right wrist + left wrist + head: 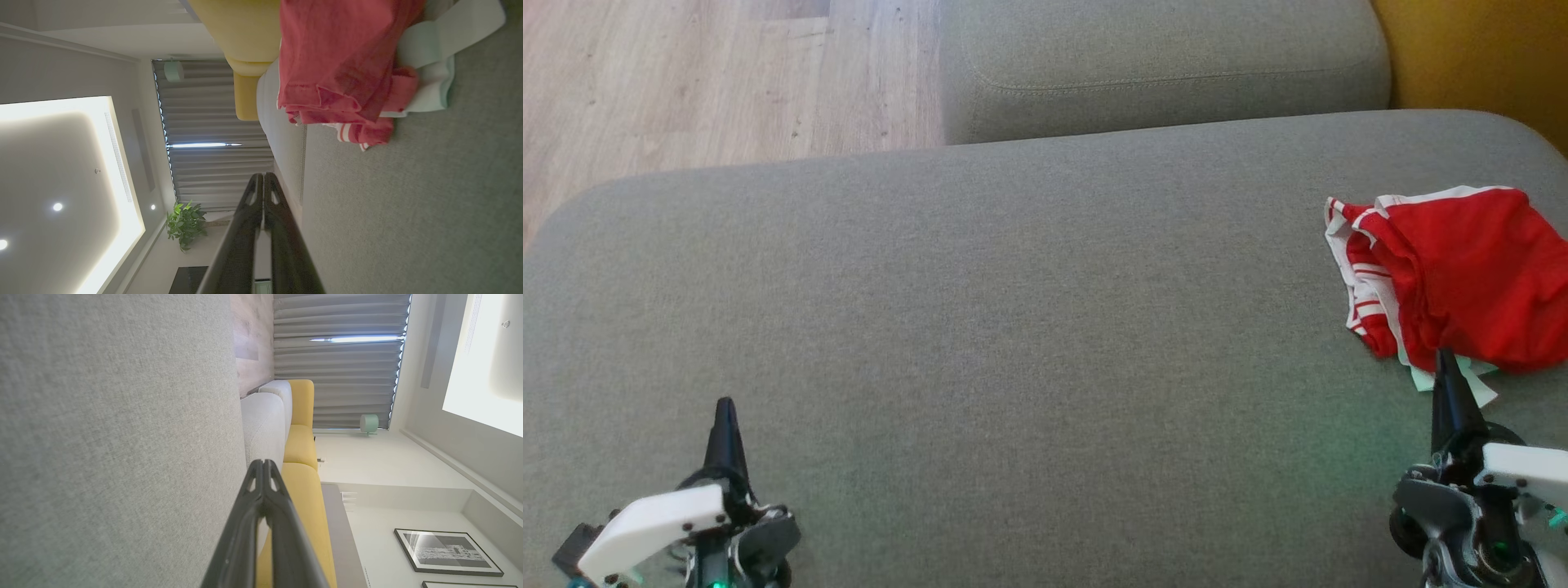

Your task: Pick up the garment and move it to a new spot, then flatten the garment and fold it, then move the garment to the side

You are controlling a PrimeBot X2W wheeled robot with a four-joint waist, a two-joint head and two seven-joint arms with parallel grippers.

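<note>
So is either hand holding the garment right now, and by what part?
Nothing is held: left hand and right hand are shut, empty; the garment lies free.

Home living room; grey sofa [1013, 327], curtains [335, 375] (drawn), framed picture [447, 552]

Head view: even, soft light, sharp focus. Wrist views: ceiling light panel [61, 171] glares white. Right wrist view is dim; left is bright.
</note>
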